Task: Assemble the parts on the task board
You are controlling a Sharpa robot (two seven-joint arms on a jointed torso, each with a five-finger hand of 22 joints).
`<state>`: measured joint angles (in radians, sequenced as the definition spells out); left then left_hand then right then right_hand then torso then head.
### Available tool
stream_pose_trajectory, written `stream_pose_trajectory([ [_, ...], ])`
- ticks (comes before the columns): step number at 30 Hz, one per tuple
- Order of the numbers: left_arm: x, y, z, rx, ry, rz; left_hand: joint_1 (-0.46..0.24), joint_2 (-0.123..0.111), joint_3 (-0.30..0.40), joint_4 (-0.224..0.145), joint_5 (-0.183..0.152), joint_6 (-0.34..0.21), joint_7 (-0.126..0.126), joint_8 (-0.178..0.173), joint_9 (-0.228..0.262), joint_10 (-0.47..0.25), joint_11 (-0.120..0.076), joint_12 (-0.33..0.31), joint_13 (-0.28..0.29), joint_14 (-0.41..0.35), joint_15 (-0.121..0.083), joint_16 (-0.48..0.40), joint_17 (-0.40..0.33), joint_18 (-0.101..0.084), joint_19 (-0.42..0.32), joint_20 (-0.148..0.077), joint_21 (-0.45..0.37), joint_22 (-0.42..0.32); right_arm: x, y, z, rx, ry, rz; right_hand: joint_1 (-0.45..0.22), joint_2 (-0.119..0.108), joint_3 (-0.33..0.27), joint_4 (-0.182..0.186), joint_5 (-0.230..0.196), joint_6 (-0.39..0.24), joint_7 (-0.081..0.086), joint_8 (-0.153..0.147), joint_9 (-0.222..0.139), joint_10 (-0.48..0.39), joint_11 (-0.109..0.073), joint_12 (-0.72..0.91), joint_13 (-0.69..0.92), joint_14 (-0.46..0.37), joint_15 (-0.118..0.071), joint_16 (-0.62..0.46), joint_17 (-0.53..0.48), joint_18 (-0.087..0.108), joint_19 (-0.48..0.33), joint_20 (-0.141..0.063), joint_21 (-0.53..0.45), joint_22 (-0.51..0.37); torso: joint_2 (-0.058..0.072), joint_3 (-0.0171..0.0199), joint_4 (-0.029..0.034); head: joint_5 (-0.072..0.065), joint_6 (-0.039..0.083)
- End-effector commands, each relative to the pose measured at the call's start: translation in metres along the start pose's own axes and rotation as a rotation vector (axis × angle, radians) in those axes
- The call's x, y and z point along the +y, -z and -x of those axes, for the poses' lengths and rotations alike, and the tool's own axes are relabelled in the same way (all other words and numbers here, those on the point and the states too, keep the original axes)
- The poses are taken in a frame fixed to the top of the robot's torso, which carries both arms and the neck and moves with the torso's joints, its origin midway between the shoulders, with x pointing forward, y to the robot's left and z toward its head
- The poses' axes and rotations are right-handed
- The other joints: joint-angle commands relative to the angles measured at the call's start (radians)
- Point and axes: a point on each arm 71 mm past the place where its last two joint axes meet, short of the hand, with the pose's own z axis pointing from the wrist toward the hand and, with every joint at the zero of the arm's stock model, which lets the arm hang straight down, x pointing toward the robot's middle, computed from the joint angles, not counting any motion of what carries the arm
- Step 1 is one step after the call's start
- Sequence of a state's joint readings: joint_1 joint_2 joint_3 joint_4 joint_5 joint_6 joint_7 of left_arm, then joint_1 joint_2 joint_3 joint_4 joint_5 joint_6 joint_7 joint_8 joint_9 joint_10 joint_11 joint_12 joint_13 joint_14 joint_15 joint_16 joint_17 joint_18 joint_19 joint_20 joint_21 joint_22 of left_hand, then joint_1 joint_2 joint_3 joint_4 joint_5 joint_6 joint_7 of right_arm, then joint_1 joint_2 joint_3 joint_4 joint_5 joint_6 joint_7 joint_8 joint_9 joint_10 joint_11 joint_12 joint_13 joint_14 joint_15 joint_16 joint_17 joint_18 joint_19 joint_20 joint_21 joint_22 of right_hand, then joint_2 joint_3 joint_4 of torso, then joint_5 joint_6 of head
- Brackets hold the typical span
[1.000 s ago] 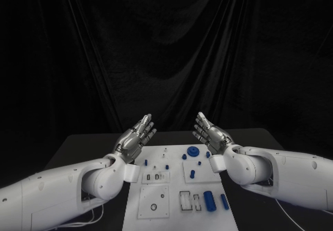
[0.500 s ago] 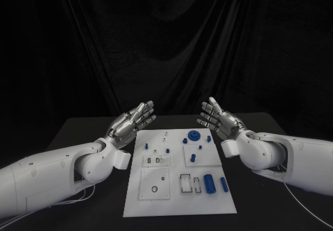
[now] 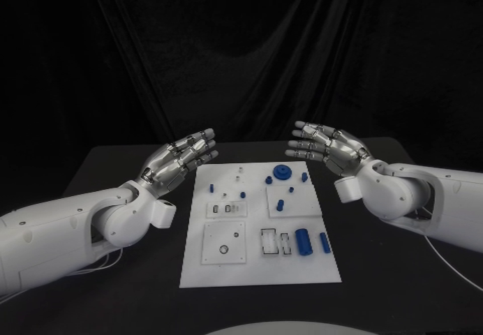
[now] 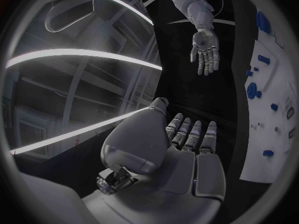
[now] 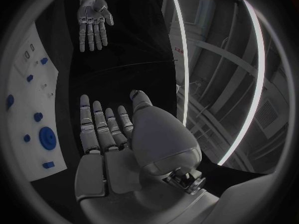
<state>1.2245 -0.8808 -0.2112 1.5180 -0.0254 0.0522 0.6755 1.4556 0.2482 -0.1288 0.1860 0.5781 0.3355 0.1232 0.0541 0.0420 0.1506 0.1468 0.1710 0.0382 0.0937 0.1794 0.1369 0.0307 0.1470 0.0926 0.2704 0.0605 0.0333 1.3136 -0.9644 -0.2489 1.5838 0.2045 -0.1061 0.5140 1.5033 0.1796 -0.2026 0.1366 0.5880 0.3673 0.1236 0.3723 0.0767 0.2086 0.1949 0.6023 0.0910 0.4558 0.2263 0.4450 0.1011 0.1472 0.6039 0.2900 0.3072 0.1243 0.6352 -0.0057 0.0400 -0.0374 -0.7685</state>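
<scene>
The white task board (image 3: 257, 269) lies in the middle of the black table. On it stand a blue round gear-like part (image 3: 283, 170), small blue pegs (image 3: 279, 205) and two blue cylinders (image 3: 304, 243) near its right side. My left hand (image 3: 180, 160) hovers above the board's far left corner, fingers stretched out and apart, holding nothing. My right hand (image 3: 327, 150) hovers above the far right corner, also spread and empty. The left wrist view shows my left hand (image 4: 187, 154), the right hand (image 4: 205, 50) and the board (image 4: 268, 129). The right wrist view shows my right hand (image 5: 109, 134) and the left hand (image 5: 92, 20).
Bare black table (image 3: 100, 209) surrounds the board on both sides. A black curtain (image 3: 241, 70) hangs behind the table. White cables (image 3: 443, 258) trail from the right arm across the table.
Both hands have spread apart sideways, off the board's far end to its corners, staying open. The camera view has also shifted, showing more of the board.
</scene>
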Motion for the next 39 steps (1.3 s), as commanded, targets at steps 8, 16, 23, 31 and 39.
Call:
stream_pose_trajectory([
  [8, -0.029, 0.009, 0.002, 0.013, -0.056, -0.269, -0.006, -0.013, 0.047, -0.013, 0.015, 0.046, 0.003, 0.011, 0.005, 0.034, 0.037, 0.051, 0.007, 0.040, 0.031, 0.051, 0.008, 0.008, 0.039, 0.021, 0.027, 0.009, 0.035, -0.009, -0.002, 0.095, 0.421, 0.038, 0.102, -0.038, 0.049, -0.100, -0.063, 0.106, 0.017, 0.051, 0.001, 0.228, 0.010, 0.170, 0.017, 0.387, -0.099, 0.228, 0.082, 0.033, 0.302, -0.068, 0.236, 0.106, 0.034, -0.0071, 0.0112, -0.006, -0.050],
  [16, -0.039, 0.009, -0.002, 0.029, -0.047, -0.288, -0.015, -0.014, 0.073, -0.017, 0.015, 0.051, 0.006, 0.010, 0.005, 0.034, 0.044, 0.059, 0.006, 0.060, 0.043, 0.076, 0.010, -0.004, 0.074, 0.021, 0.049, 0.018, 0.069, -0.025, -0.010, 0.094, 0.892, 0.066, 0.138, -0.085, 0.102, -0.031, -0.132, 0.362, 0.050, 0.015, -0.009, 0.542, -0.075, 0.054, -0.028, 0.675, -0.188, 0.610, 0.250, 0.036, 0.469, -0.152, 0.681, 0.385, 0.084, -0.0151, 0.0256, -0.005, -0.045],
  [23, -0.052, 0.011, -0.006, 0.046, -0.075, -0.313, -0.018, -0.021, 0.081, -0.021, 0.021, 0.056, 0.007, 0.011, 0.006, 0.033, 0.050, 0.062, 0.006, 0.048, 0.035, 0.065, 0.008, -0.003, 0.070, 0.019, 0.046, 0.016, 0.085, -0.036, -0.026, 0.110, 1.388, 0.099, 0.155, -0.143, 0.173, 0.041, -0.247, 0.436, 0.031, -0.057, -0.004, 0.615, -0.085, -0.049, -0.029, 0.899, -0.197, 0.894, 0.710, -0.051, 0.731, -0.157, 1.054, 0.959, 0.122, -0.0175, 0.0363, -0.028, -0.029],
  [31, -0.061, 0.013, -0.010, 0.059, -0.083, -0.327, -0.026, -0.026, 0.097, -0.023, 0.022, 0.056, 0.010, 0.010, 0.005, 0.029, 0.054, 0.064, 0.006, 0.022, 0.024, 0.042, 0.004, 0.003, 0.046, 0.016, 0.031, 0.008, 0.080, -0.041, -0.045, 0.166, 1.799, 0.109, 0.139, -0.239, 0.258, 0.117, -0.300, 0.489, -0.006, -0.123, 0.007, 0.687, -0.091, -0.150, -0.027, 0.957, -0.205, 0.948, 0.850, -0.076, 0.784, -0.160, 1.138, 1.113, 0.180, -0.0254, 0.0653, -0.070, 0.010],
  [39, -0.063, 0.013, -0.011, 0.063, -0.083, -0.331, -0.028, -0.024, 0.105, -0.024, 0.023, 0.058, 0.012, 0.009, 0.005, 0.027, 0.055, 0.064, 0.006, 0.016, 0.025, 0.039, 0.003, 0.004, 0.036, 0.017, 0.025, 0.005, 0.074, -0.041, -0.055, 0.196, 1.961, 0.105, 0.109, -0.275, 0.267, 0.136, -0.332, 0.482, -0.012, -0.152, 0.013, 0.673, -0.091, -0.200, -0.024, 0.968, -0.213, 0.951, 0.872, -0.080, 0.795, -0.168, 1.150, 1.142, 0.218, -0.0397, 0.0832, -0.097, 0.045],
])
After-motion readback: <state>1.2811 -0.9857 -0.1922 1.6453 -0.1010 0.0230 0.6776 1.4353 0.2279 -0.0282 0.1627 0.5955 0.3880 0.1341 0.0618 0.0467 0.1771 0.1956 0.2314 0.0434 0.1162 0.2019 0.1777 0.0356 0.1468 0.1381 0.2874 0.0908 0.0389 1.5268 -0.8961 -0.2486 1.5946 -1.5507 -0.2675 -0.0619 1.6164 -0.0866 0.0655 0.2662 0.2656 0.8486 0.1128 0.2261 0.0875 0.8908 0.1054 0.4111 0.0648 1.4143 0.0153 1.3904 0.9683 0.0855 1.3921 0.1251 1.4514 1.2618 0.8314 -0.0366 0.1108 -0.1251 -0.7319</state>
